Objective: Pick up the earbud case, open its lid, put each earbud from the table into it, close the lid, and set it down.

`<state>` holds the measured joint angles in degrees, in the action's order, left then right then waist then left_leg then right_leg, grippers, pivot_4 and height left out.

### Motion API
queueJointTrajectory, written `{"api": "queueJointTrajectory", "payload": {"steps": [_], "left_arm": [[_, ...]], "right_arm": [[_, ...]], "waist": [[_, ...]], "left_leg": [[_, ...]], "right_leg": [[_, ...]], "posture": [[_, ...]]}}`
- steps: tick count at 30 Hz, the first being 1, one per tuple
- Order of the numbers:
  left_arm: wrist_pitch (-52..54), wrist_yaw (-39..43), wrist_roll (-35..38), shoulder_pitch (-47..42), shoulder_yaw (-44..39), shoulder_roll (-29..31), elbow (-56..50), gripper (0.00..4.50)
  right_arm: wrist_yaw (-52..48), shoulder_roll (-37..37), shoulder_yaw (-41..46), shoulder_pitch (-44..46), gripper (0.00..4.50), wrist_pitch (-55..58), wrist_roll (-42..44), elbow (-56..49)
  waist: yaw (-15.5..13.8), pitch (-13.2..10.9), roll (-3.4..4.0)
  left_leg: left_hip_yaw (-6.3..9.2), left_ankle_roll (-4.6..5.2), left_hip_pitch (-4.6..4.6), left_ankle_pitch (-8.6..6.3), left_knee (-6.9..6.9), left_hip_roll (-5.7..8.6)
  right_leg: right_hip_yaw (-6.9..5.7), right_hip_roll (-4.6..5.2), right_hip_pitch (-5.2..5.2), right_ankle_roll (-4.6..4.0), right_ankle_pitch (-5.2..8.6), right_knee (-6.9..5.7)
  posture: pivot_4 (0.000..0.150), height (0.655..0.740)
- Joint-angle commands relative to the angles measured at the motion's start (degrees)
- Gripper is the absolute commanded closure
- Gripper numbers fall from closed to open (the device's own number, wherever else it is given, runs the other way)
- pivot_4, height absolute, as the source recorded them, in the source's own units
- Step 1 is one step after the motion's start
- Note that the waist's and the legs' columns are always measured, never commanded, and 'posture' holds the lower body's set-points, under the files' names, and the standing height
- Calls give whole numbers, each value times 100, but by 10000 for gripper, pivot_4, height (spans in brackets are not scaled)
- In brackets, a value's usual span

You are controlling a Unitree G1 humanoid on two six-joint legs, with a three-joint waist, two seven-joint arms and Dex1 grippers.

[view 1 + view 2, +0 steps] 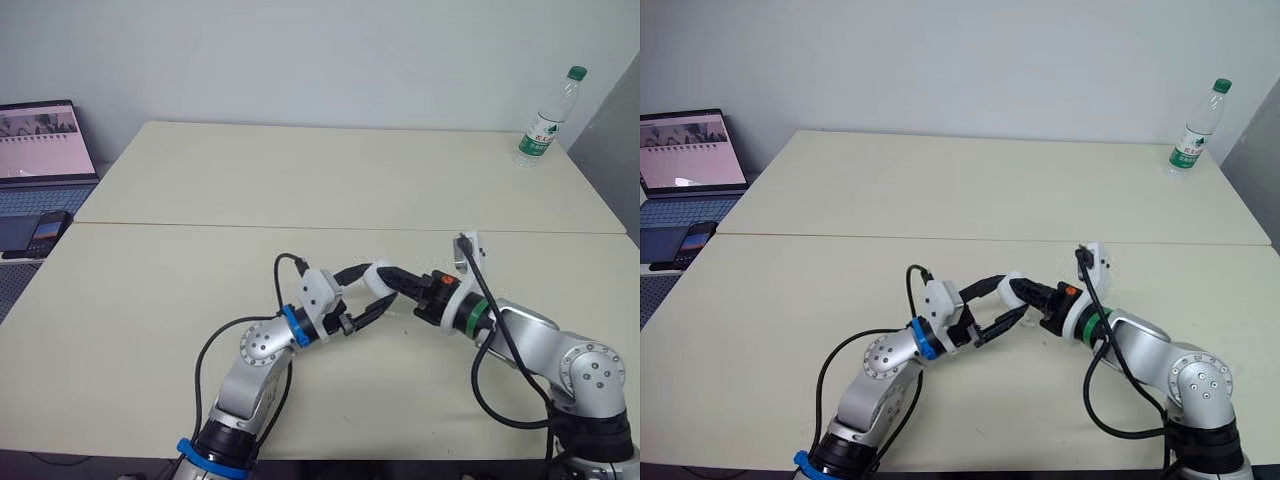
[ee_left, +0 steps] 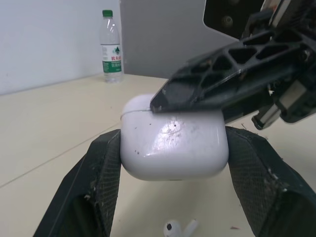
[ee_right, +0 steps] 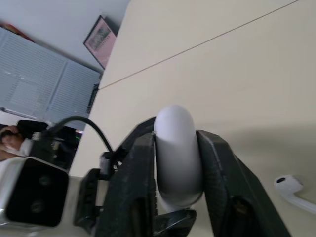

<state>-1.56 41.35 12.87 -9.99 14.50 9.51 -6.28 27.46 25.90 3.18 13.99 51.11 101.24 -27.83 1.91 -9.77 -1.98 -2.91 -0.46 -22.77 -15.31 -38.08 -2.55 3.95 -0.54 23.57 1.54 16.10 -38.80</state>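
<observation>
The white earbud case is held off the table in front of me, lid closed, its seam visible near the top. My left gripper is shut on its lower body, one finger on each side. My right gripper reaches in from the right and is shut on the case's upper part; one of its black fingers lies along the seam. In the left eye view the two grippers meet at the case. One loose white earbud lies on the table just below the case.
A green-capped water bottle stands at the table's far right corner. An open laptop and a phone lie off the table's left side. A seam runs across the tabletop beyond the grippers.
</observation>
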Motion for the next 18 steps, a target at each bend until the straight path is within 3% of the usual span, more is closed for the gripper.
{"api": "queueJointTrajectory", "payload": {"steps": [1,10,15,18], "left_arm": [[-57,-14,-33,-19,104,-10,-164,16945],[131,131,102,-10,118,70,-200,16945],[535,237,370,-10,38,202,-371,306],[1004,587,898,-16,-116,464,-682,306]], "right_arm": [[-22,85,-218,1,37357,-134,556,-188],[-146,275,-426,54,37357,-379,708,-239],[-363,361,-402,103,37357,-415,493,-202],[-636,459,-327,125,37357,-402,412,-175]], "waist": [[0,0,0],[-2,0,0],[1,0,0],[1,0,0]], "left_leg": [[0,0,0,0,0,0],[1,0,-1,0,0,-2],[3,0,-1,0,0,-3],[3,0,-3,0,-1,-2]], "right_leg": [[0,0,0,0,0,0],[-1,0,0,0,0,0],[-3,-2,1,0,0,0],[-2,-1,2,0,0,1]], "posture": [[1500,7362],[1500,7362],[1500,7362],[1500,7362]]}}
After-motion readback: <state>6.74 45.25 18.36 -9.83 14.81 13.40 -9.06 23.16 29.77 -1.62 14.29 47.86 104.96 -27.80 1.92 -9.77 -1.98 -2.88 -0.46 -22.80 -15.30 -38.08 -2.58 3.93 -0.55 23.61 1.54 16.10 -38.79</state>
